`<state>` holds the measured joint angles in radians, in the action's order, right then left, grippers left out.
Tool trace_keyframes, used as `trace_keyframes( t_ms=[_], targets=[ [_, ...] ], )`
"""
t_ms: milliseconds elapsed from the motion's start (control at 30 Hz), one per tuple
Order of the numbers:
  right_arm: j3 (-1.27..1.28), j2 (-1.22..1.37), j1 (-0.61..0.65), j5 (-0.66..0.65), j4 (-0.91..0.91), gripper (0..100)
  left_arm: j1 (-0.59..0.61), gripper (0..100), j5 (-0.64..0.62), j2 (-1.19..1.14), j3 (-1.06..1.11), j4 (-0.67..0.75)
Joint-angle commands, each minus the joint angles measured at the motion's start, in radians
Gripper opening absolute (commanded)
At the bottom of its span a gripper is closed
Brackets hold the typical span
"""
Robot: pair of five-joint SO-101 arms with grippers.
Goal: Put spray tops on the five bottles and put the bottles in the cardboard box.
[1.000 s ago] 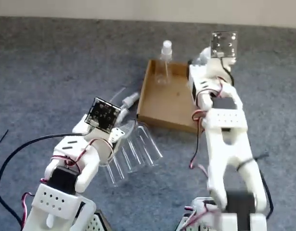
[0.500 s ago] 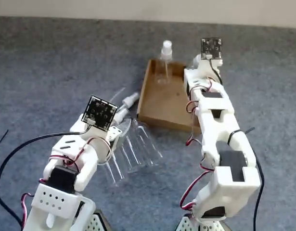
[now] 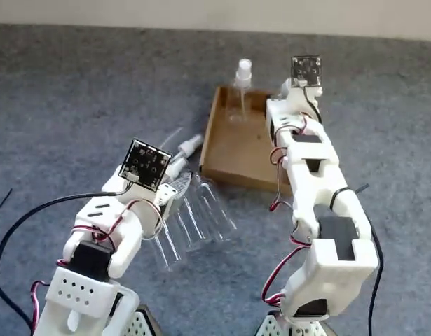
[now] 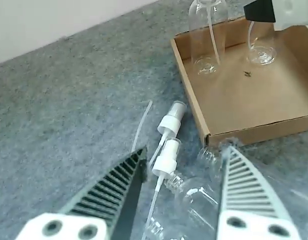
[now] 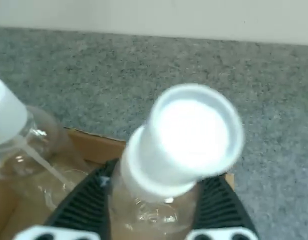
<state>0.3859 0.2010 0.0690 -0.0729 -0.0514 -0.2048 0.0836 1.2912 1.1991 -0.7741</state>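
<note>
The right gripper [image 5: 154,200] clasps a capped bottle [image 5: 191,135] in the cardboard box [image 5: 88,145], near a standing bottle [image 5: 23,145] it may topple if released tilted; the left gripper [image 4: 184,150] hangs open.

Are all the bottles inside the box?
No, several bottles lie on the carpet outside the box.

right arm [image 3: 310,168] lowered, stretched farther over cardboard box [image 3: 236,150], carrying bottle [image 5: 186,135]
</note>
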Motion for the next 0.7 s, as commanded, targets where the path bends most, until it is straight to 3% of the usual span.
trace_keyframes(
  t_ms=[0, 500, 667],
  targets=[
    [-0.054, -0.010, -0.010, -0.006, 0.018, 16.1, 0.015, 22, -0.006, 0.013, -0.005, 0.026],
    [-0.061, -0.031, 0.016, -0.005, 0.015, 27.5, 0.015, 22, -0.006, 0.013, -0.005, 0.026],
    [-0.077, -0.143, 0.027, -0.005, -0.097, 27.7, 0.015, 22, -0.006, 0.012, -0.005, 0.026]
  ],
)
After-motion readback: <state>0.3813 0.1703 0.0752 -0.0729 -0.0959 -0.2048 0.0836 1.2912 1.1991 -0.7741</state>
